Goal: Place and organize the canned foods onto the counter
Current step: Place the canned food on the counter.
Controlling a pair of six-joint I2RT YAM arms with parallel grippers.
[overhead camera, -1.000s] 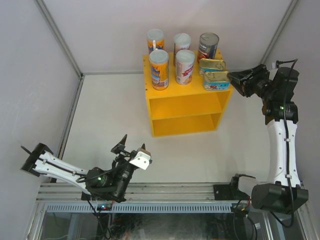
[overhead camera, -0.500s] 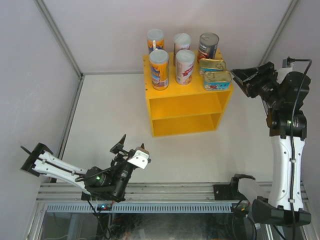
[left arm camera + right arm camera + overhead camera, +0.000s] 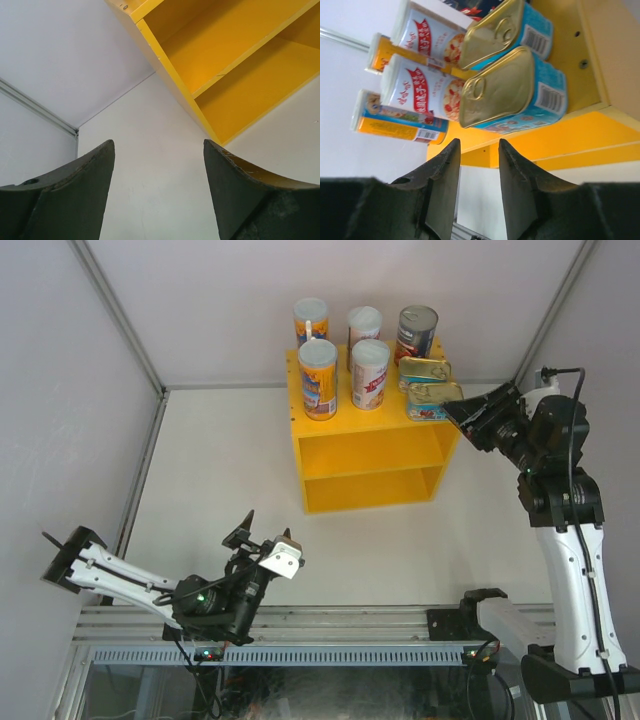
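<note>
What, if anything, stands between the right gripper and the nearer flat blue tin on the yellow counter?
Nothing visible. The right gripper faces the nearer flat tin from off the right edge of the counter, with only air between them.

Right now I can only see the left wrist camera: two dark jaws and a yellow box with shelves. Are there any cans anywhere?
Observer: Yes, seven cans stand on top of the counter, above your picture's edge.
Operator: Ooh! Which one is at the front on the right?
Observer: A flat blue-labelled tin, gold lid up, with its twin right behind it.
Operator: Where's the other arm?
Observer: The right arm reaches in from the right, its empty jaws close beside that front tin.
</note>
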